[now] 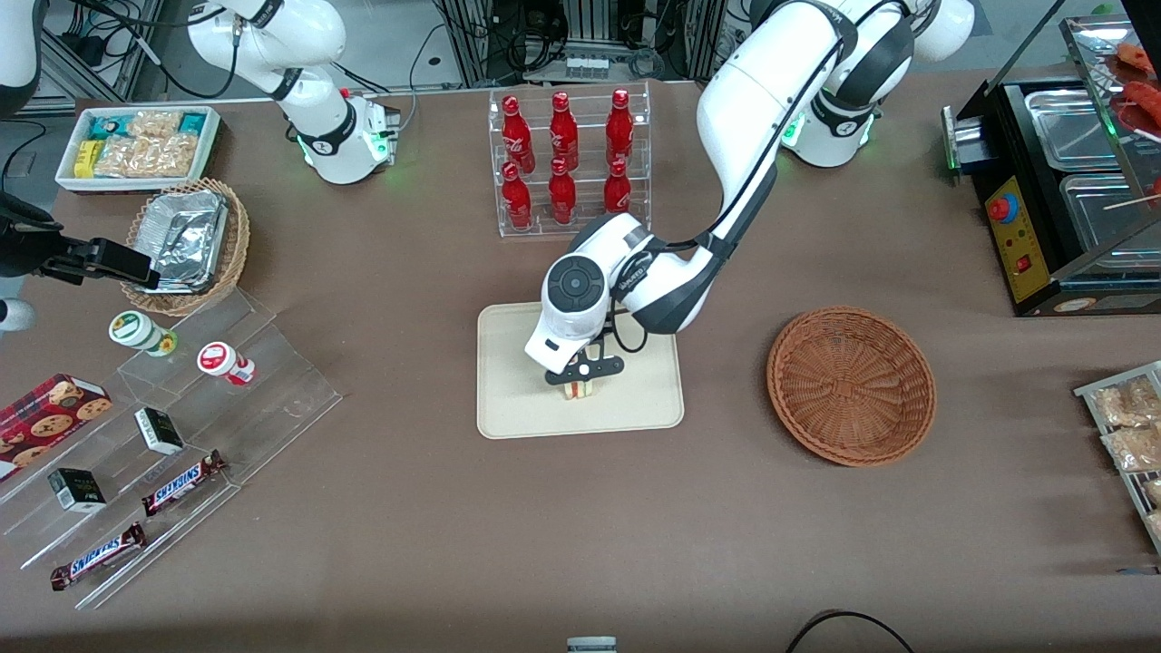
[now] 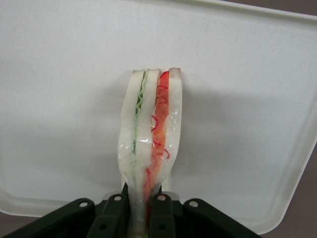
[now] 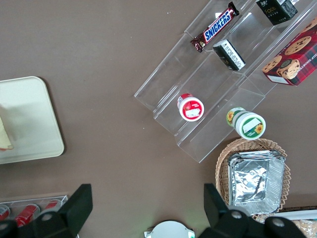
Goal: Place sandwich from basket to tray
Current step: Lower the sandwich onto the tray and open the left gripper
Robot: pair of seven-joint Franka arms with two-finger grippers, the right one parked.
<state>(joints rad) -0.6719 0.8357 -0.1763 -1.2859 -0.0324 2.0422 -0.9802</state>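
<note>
My pincer [image 1: 585,370] is over the tray [image 1: 517,413], closed on the sandwich [image 1: 581,390], which I hold upright with its lower edge at or just above the tray floor; I cannot tell whether it touches. From my wrist camera the sandwich [image 2: 151,144] shows 3 pale bread slices with a green layer and a red layer between them, its wrapped end pinched between my fingers [image 2: 114,213], with the cream tray [image 2: 59,99] under it. The basket [image 1: 851,385] sits on the desk [image 1: 408,535] at 3 o'clock from the tray in the front view, toward my end, with nothing in it. A rack of 6 red bottles [image 1: 570,159] stands at 12 o'clock from the tray
</note>
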